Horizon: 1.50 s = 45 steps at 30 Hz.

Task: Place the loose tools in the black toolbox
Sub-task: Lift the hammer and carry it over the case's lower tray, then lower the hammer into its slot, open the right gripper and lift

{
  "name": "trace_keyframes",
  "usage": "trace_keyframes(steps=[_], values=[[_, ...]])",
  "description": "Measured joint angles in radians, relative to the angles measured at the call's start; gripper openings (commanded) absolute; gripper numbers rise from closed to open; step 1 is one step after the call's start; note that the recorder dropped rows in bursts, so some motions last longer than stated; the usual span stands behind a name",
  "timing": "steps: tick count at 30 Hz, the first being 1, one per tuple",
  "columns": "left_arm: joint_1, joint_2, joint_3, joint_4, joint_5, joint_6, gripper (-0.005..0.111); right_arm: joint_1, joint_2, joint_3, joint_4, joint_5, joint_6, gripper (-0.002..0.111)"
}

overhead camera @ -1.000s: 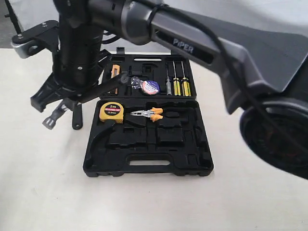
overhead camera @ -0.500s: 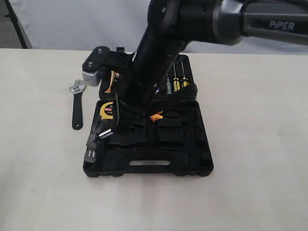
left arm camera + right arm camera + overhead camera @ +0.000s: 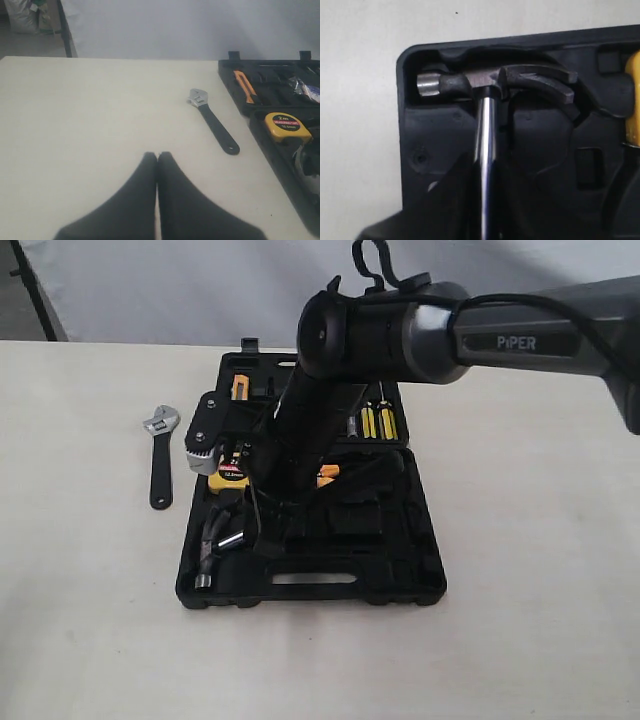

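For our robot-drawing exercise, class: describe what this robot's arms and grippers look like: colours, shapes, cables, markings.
The right arm has a grey link with white PiPER lettering, a round black joint housing and a black cable looping above it. The left gripper has two smooth black fingers tapering to narrow tips.

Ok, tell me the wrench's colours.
The wrench has a black handle and silver head, clearest in the left wrist view.

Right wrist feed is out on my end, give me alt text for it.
The hammer, head over a corner of the toolbox, is gripped by its shiny shaft in the pincer. Pale table borders the case, and a sliver of yellow tape measure shows.
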Motion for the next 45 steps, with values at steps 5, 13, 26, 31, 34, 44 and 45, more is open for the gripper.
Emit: trace_keyframes(steps=[5,13,26,31,34,44,45], values=[[0.000,0.000,0.000,0.000,0.000,0.000,0.001,0.000,0.002,0.000,-0.037,-0.029,0.047,0.033],[0.000,0.000,0.000,0.000,0.000,0.000,0.001,0.000,-0.023,0.000,-0.070,-0.038,0.113,0.006],[0.000,0.000,0.000,0.000,0.000,0.000,0.001,0.000,0.014,-0.002,-0.070,-0.044,0.464,0.000],[0.000,0.000,0.000,0.000,0.000,0.000,0.001,-0.002,0.091,-0.013,-0.029,-0.020,0.515,0.000],[0.000,0.000,0.000,0.000,0.000,0.000,0.001,-0.002,0.094,-0.017,-0.025,-0.017,0.519,0.000],[0.000,0.000,0.000,0.000,0.000,0.000,0.001,0.004,0.032,-0.108,-0.098,0.006,0.553,0.000],[0.000,0.000,0.000,0.000,0.000,0.000,0.001,0.004,0.018,-0.124,-0.104,0.006,0.567,0.000]])
